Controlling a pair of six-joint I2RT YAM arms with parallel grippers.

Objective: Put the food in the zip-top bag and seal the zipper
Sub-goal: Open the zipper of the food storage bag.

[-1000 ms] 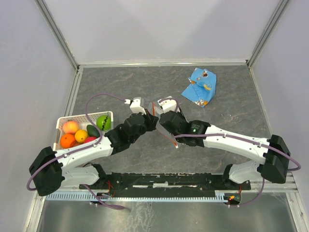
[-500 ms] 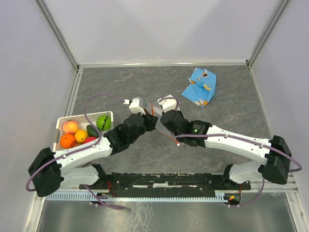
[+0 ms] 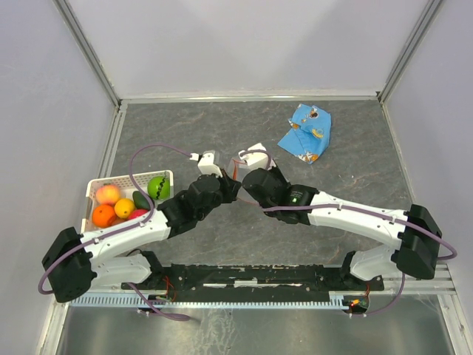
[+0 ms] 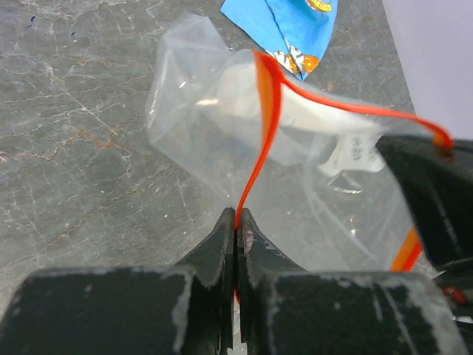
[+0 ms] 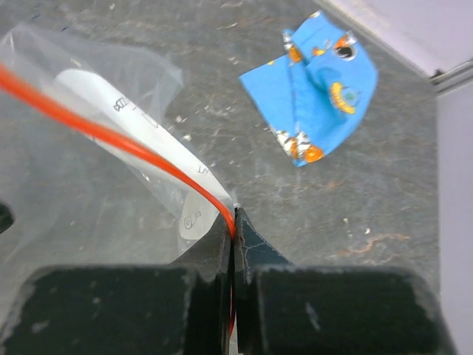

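The clear zip-top bag (image 4: 207, 118) hangs between my two grippers above the table middle; in the top view it is mostly hidden by the wrists. Its red-orange zipper (image 4: 266, 111) runs up from my left gripper (image 4: 236, 214), which is shut on it, and bends right toward the other arm. My right gripper (image 5: 233, 214) is shut on the zipper (image 5: 111, 137) at its other end, beside the bag's white label (image 5: 133, 126). The food (image 3: 124, 203), several round toy fruits, lies in the white basket (image 3: 92, 188) at the left. The bag looks empty.
A blue printed cloth lies at the back right of the table and shows in the right wrist view (image 5: 318, 89). Grey walls enclose the table. Both arms meet at the middle (image 3: 236, 185).
The right gripper has risen slightly and shut on the bag, while the left has barely moved. The loose orange strip seen below the right wrist earlier now shows only as a thin red line.
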